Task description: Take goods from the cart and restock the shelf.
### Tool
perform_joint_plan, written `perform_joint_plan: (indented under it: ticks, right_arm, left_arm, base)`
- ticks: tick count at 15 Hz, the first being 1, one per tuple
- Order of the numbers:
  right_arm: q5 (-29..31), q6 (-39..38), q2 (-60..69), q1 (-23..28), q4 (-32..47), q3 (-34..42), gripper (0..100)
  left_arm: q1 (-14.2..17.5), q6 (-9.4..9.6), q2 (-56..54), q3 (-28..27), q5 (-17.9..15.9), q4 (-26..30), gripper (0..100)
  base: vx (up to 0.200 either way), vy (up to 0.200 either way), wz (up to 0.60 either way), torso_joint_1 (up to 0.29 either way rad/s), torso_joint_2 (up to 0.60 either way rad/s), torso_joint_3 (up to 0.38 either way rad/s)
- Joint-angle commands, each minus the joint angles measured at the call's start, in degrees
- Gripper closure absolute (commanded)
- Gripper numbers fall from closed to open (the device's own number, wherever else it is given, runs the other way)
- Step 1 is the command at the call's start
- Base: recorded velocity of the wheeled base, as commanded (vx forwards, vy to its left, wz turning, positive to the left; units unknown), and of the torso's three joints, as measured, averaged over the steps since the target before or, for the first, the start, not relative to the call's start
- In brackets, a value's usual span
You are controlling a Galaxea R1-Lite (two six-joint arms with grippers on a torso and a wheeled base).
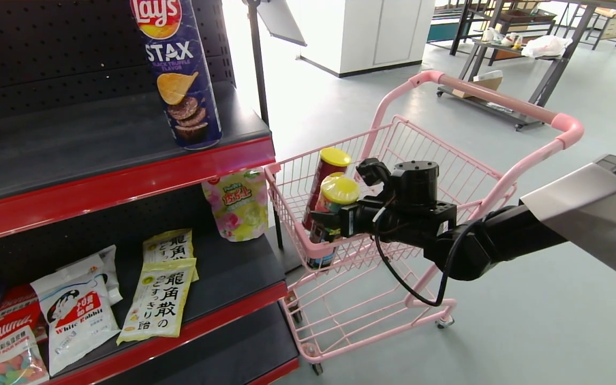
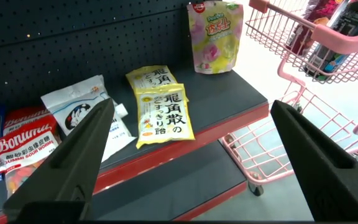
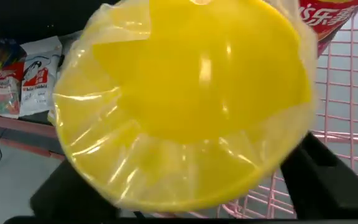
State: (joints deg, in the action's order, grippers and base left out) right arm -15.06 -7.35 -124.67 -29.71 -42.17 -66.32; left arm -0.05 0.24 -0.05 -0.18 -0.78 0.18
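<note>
Two yellow-lidded cans (image 1: 335,158) (image 1: 340,191), one blue can (image 1: 182,80), two yellow bags (image 1: 159,299) (image 1: 169,246).

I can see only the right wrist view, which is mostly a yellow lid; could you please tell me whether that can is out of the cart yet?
Observer: Not yet. In the head view the right gripper is closing on the nearer can, whose lower part sits below the rim of the pink cart.
Operator: Thank you. Is anything left in the basket?
Observer: Yes, a second can with a yellow lid stands upright just behind the nearer one.
Operator: And where is the other arm?
Observer: The left gripper is open, in front of the lower shelf, where yellow bags lie flat.
</note>
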Motion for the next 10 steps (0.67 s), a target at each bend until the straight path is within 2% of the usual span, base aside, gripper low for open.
perform_joint_plan:
  ticks: [1,7,10]
  right_arm:
    - [-0.06,-0.03,-0.75,-0.35,-0.11,-0.39,100]
    - [0.99,-0.03,1.10,-0.44,-0.64,1.63,100]
    - [2.49,0.41,11.29,-0.35,-0.55,1.81,100]
  left_arm:
    - [-0.04,0.02,0.05,0.01,-0.01,-0.01,0]
    - [-0.04,0.11,0.05,0.01,-0.01,-0.01,0]
    - [-0.04,0.02,0.05,0.01,-0.01,-0.01,0]
  base:
    - [0.000,0.000,0.00,0.000,0.00,0.000]
    - [0.000,0.000,0.00,0.000,0.00,0.000]
    - [0.000,0.000,0.00,0.000,0.00,0.000]
